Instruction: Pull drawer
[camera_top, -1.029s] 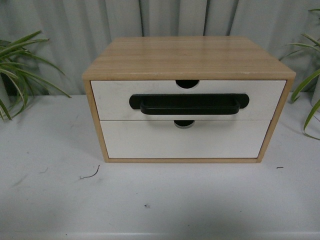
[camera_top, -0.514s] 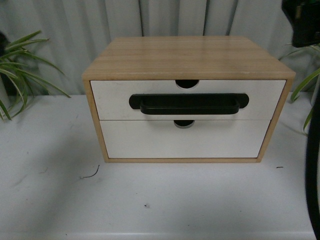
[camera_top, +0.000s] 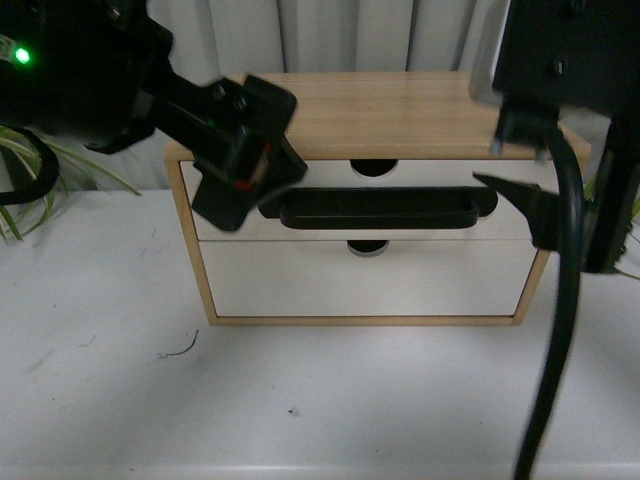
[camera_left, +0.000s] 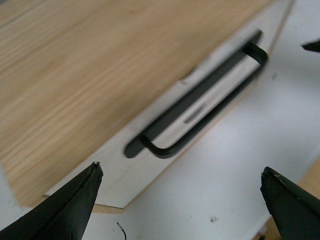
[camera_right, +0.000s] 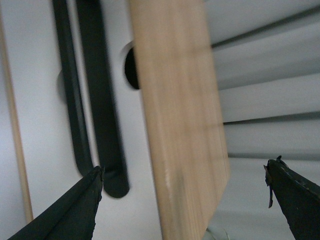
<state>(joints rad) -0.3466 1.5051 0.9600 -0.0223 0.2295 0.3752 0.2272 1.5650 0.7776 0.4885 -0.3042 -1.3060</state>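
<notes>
The drawer is the upper one in a small wooden cabinet and sits shut. Its white front carries a long black bar handle under a half-round notch. My left gripper hangs in front of the drawer's left end, open and holding nothing. In the left wrist view the left gripper is in front of the handle, well clear of it. My right gripper is open by the drawer's right end. In the right wrist view the right gripper spans the cabinet's top edge, with the handle beside it.
A plain white drawer without a handle lies below. The cabinet stands on a white table before a grey curtain. Plant leaves show at the left edge. A black cable hangs from the right arm.
Both arms have come into the front view from above, the left to the drawer's left end, the right to its right end. The drawer has not moved.
</notes>
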